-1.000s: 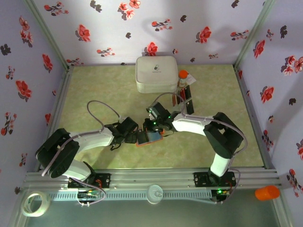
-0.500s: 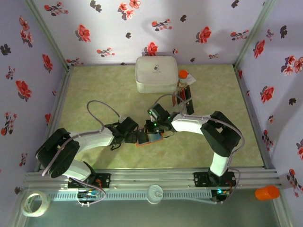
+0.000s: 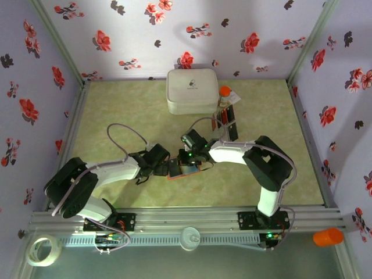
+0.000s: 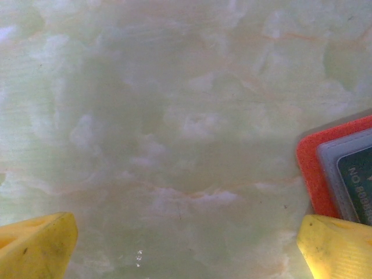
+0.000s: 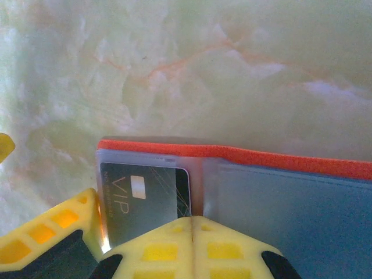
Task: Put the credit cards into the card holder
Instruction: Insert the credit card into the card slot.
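Observation:
The card holder [image 3: 187,170] lies open on the table, orange outside [image 5: 244,154] and blue-grey inside. A black VIP credit card [image 5: 139,200] sits under the clear sleeve of its left half. My right gripper [image 5: 192,224] is shut, its tips pinching the holder's middle fold at the card's right edge. In the top view the right gripper [image 3: 189,158] is over the holder. My left gripper [image 4: 186,247] is open wide and low over the table, and one of its fingers [image 4: 340,247] is at the holder's left edge [image 4: 311,174]. More red and black credit cards [image 3: 229,121] lie behind.
A large white rounded case [image 3: 192,91] stands at the back, with an orange-capped bottle [image 3: 224,92] to its right. Flowered walls close in the table on three sides. Beyond the front rail lie a tape roll [image 3: 43,250] and an orange object [image 3: 328,236].
The right arm has lowered slightly over the card holder. The left arm and the holder have stayed put, and both grippers kept their states.

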